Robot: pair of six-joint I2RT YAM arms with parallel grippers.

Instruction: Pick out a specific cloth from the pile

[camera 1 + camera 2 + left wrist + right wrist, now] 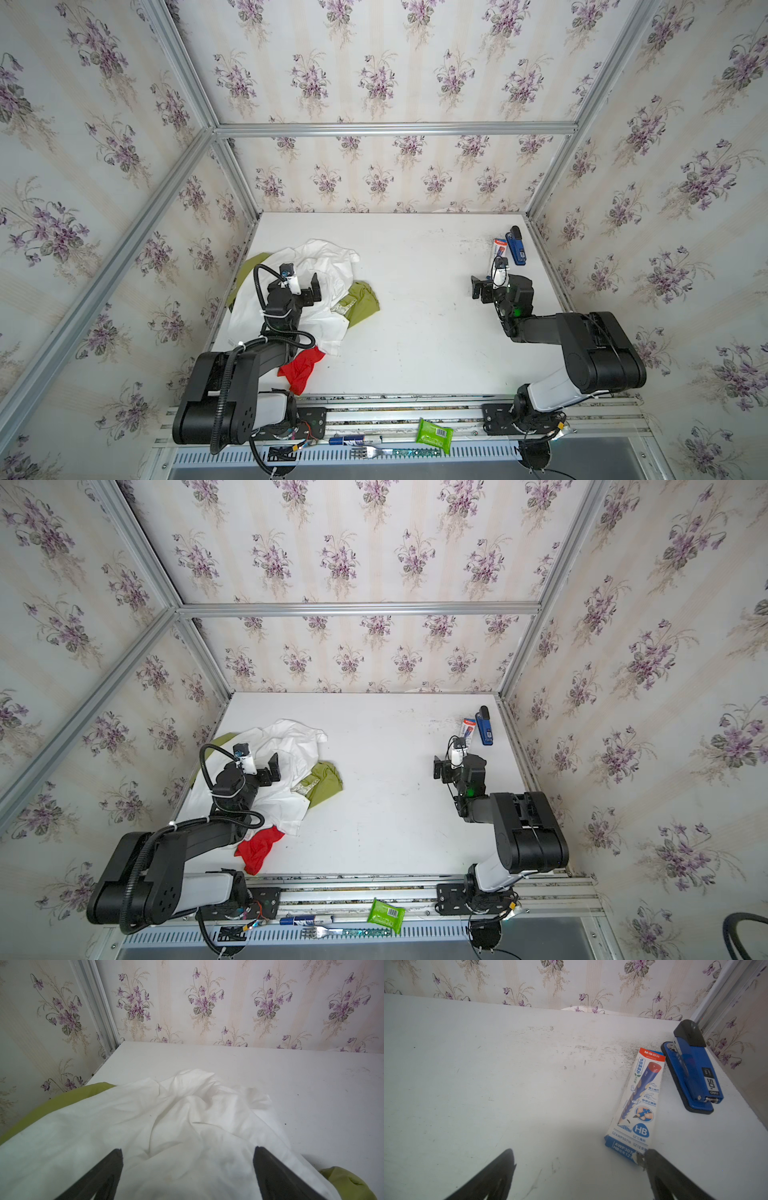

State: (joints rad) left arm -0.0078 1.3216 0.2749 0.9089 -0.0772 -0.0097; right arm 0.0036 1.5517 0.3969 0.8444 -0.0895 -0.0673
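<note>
In both top views the left pincer (307,286) hangs over the pile (316,299), with its jaws wide apart and nothing between them. Directly below it is the white garment (328,266). The olive-green cloth (363,303) comes out from under that garment, on the side toward the right pincer (478,287) and also on the opposite side. The red cloth (301,368) is not in front of the left pincer. It lies behind it, toward the base of the left arm (266,353), partly hidden under the forearm and touching the near edge of the white garment. Most of it rests free on the tabletop (415,291), so I judge it needs little pulling. The right pincer is well apart from the pile, fully open and empty. I think it waits there to leave room.

In the left wrist view the two black jaws stand wide, with only folds of white garment (187,1115) below them and green fabric (52,1105) at both sides. No red shows here, so I judge this pincer must draw back first.

In the right wrist view the jaws are spread over bare tabletop. A pencil box (639,1101) lies just ahead of one jaw and a blue stapler (693,1070) beyond it; both are beside the point for this task.
</note>
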